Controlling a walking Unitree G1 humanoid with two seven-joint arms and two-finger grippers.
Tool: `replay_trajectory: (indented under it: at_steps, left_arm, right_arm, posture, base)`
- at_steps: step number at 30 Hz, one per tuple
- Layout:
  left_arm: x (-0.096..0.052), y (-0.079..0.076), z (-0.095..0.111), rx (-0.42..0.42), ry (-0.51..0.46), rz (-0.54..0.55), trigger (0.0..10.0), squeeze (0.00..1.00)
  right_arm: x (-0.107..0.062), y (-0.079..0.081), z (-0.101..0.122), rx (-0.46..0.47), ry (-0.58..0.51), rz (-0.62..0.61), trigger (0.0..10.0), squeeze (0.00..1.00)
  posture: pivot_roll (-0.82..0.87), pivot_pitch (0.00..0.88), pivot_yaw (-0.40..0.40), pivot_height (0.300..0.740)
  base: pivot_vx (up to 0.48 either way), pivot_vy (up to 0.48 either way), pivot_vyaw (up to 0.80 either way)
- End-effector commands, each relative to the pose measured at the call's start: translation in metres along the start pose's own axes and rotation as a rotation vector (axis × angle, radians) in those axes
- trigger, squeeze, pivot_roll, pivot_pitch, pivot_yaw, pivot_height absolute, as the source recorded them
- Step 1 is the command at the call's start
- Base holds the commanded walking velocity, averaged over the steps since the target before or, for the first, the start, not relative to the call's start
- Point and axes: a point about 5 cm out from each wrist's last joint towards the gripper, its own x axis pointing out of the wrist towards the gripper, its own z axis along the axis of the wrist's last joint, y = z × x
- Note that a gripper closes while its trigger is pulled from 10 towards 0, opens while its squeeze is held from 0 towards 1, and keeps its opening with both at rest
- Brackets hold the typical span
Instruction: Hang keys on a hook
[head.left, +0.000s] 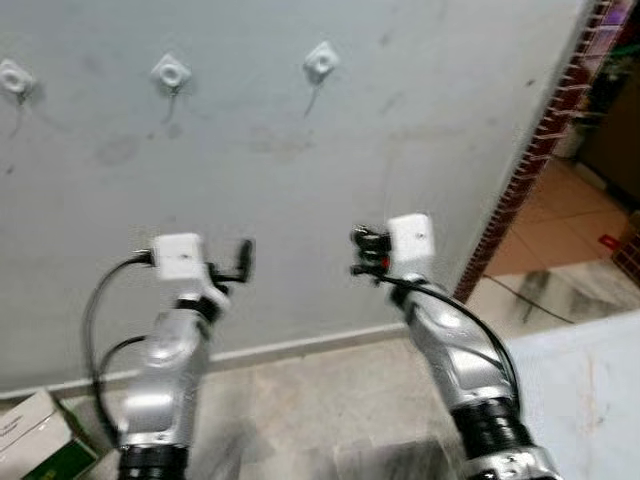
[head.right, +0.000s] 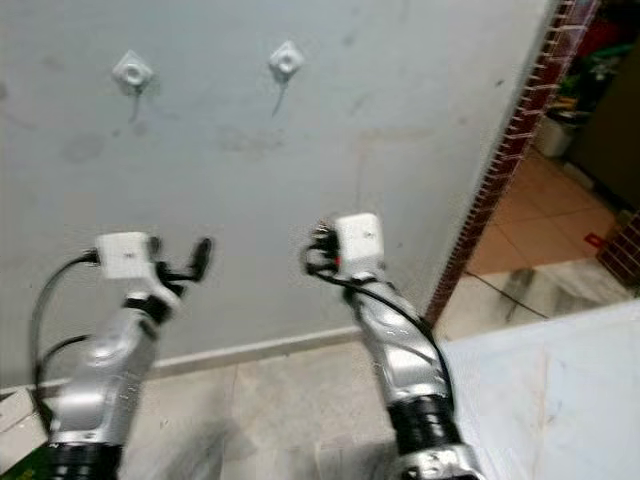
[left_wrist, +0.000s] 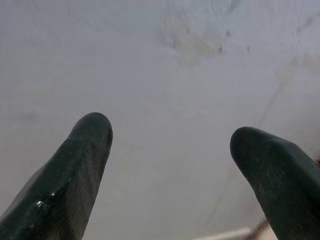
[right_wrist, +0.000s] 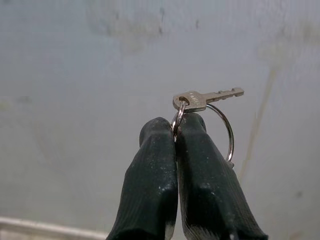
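While right gripper (right_wrist: 175, 131) pinches key ring (right_wrist: 227, 131), left gripper (left_wrist: 170, 137) spreads below hooks (head.left: 320, 61).

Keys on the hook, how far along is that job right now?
Done: the right gripper is shut on the key ring, key sticking out sideways. In hand: it faces the wall, below the hooks. Left: raise it and slip the ring over a hook. The left gripper is open.
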Motion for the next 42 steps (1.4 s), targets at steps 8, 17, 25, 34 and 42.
replay_trajectory:
  at_steps: [8, 17, 25, 34, 42]
  left_arm:
    - [-0.001, 0.0078, 0.0013, 0.009, 0.001, 0.026, 10.0, 0.0]
    - [-0.0014, 0.0063, 0.0001, 0.006, 0.006, 0.02, 10.0, 0.0]
    - [-0.0019, 0.0064, -0.0004, 0.007, 0.009, 0.021, 10.0, 0.0]
    - [-0.0034, 0.0084, -0.001, 0.013, 0.011, 0.025, 10.0, 0.0]
    - [-0.007, 0.009, -0.0029, 0.069, 0.014, 0.039, 10.0, 0.0]
  right_arm:
    - [0.0041, 0.0113, 0.0079, -0.003, -0.025, 0.04, 10.0, 0.0]
    - [0.0035, 0.0105, 0.0079, -0.005, -0.026, 0.037, 10.0, 0.0]
    - [0.003, 0.011, 0.0072, -0.004, -0.023, 0.039, 10.0, 0.0]
    - [0.0028, 0.012, 0.0057, -0.003, -0.017, 0.045, 10.0, 0.0]
    - [0.0016, 0.0118, 0.0054, -0.009, -0.016, 0.05, 10.0, 0.0]
  posture:
    - [0.07, 0.0, 0.003, 0.74]
    - [0.07, 0.0, 0.003, 0.74]
    - [0.07, 0.0, 0.005, 0.74]
    - [0.07, 0.0, 0.003, 0.74]
    - [0.07, 0.0, 0.002, 0.74]
  base:
    - [0.332, 0.0, 0.0]
    - [0.33, 0.0, 0.0]
    - [0.327, 0.0, 0.0]
    - [0.318, 0.0, 0.0]
    - [0.112, 0.0, 0.0]
